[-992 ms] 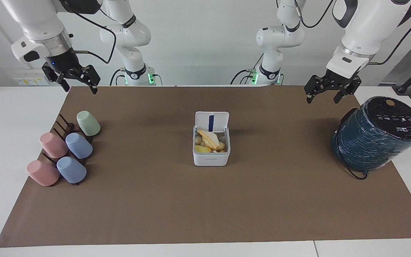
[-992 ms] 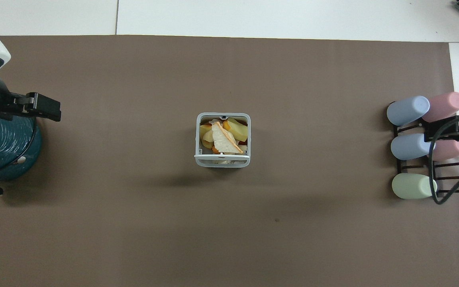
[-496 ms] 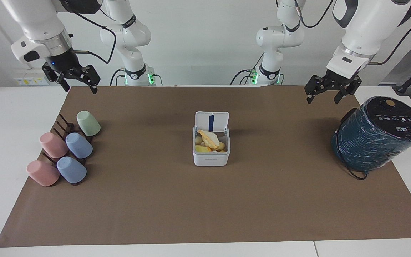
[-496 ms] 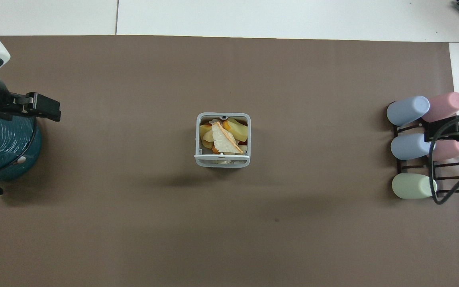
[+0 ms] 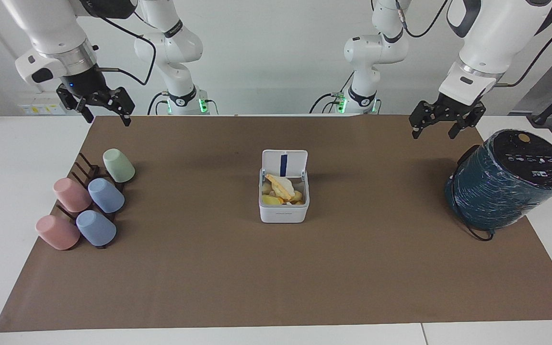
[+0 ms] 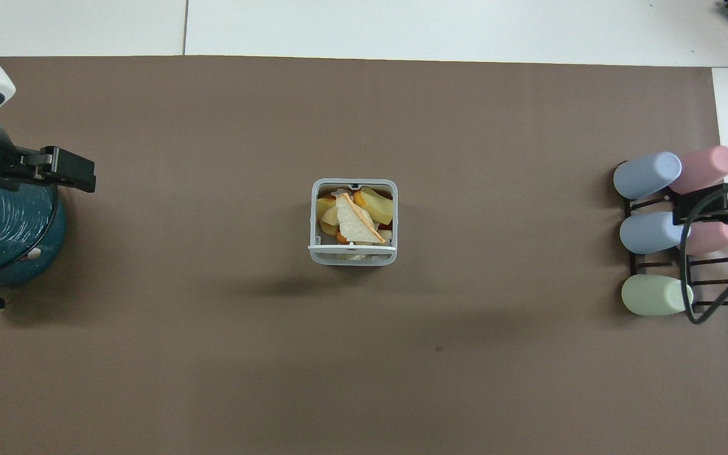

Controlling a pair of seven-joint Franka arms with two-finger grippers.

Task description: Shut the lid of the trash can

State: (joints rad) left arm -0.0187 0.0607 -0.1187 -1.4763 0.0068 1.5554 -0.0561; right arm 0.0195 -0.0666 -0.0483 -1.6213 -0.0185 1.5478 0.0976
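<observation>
I am viewing the table through two fixed cameras. The facing camera is sitting high at the far end of the table, looking back at both arm bases and down across the whole brown mat (image 5: 276, 268). The overhead camera is hanging above the robots' end, looking forward and steeply down, closer in, cropping the arms. Both are covering the mat, the trash can (image 5: 283, 201) (image 6: 353, 221) at its centre, the cup rack (image 5: 86, 201) (image 6: 677, 234) at the right arm's end and the teal cylinder (image 5: 508, 179) (image 6: 4, 234) at the left arm's end. The views are standing half a turn apart, so sides are swapping between them.
</observation>
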